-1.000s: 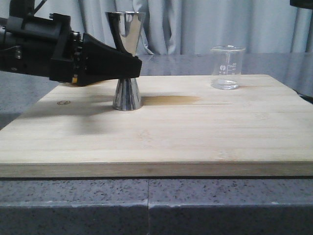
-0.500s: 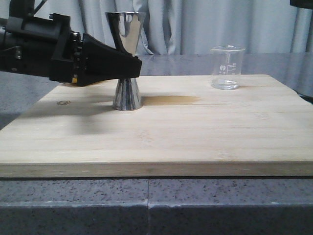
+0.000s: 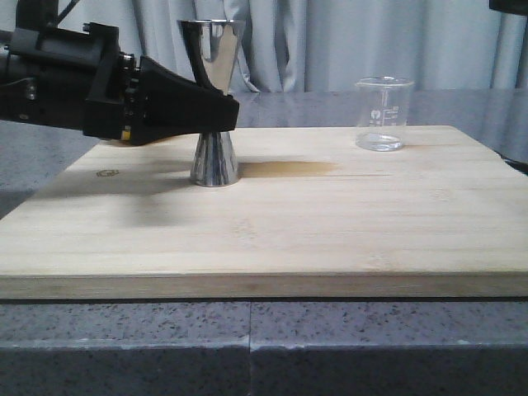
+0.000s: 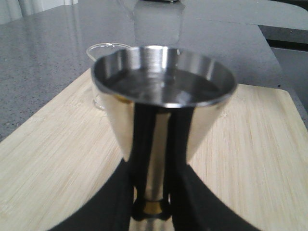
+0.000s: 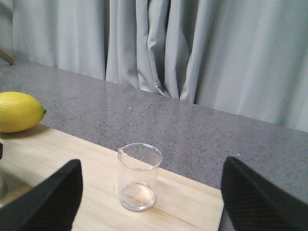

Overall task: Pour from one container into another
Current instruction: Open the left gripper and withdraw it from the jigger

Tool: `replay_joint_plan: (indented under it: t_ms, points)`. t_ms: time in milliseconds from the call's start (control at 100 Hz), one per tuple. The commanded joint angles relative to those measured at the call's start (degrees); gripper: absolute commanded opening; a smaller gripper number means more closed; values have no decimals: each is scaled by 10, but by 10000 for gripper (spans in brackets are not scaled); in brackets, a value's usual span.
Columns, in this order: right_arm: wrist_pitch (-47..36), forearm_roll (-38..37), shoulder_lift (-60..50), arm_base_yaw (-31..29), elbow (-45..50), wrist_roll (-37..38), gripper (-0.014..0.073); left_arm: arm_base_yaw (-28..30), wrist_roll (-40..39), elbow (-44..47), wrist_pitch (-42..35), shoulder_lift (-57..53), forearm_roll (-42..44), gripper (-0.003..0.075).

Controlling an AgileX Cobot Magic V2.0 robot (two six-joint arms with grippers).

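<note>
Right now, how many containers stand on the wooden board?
2: the steel jigger on the board's left, between the left fingers, and the glass beaker at the back right. None seems hidden.

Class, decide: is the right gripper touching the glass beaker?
Apart. The right wrist view shows the beaker standing free between the wide-open fingers, bare board on both sides.

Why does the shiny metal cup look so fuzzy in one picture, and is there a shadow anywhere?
In the left wrist view the jigger sits very close to the lens, so its rim blurs and mirrors the dark fingers. In the front view the left gripper casts a soft shadow on the wooden board; the beaker looks sharp.
</note>
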Motion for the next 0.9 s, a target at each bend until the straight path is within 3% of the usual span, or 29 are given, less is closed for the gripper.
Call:
replay_joint_plan:
  t_ms: [0,300,520,890]
  points:
    - [-39,4,-7,-2,-15,-2,547,-4,1,-11,62,-18,-44,74]
    - [-39,4,-7,-2,-15,-2,547,-4,1,-11,62,-18,-44,83]
    - [-39,4,-7,-2,-15,-2,547,-4,1,-11,62,-18,-44,199]
    - [-39,4,-7,-2,-15,-2,547,-4,1,-11,62,-18,-44,321]
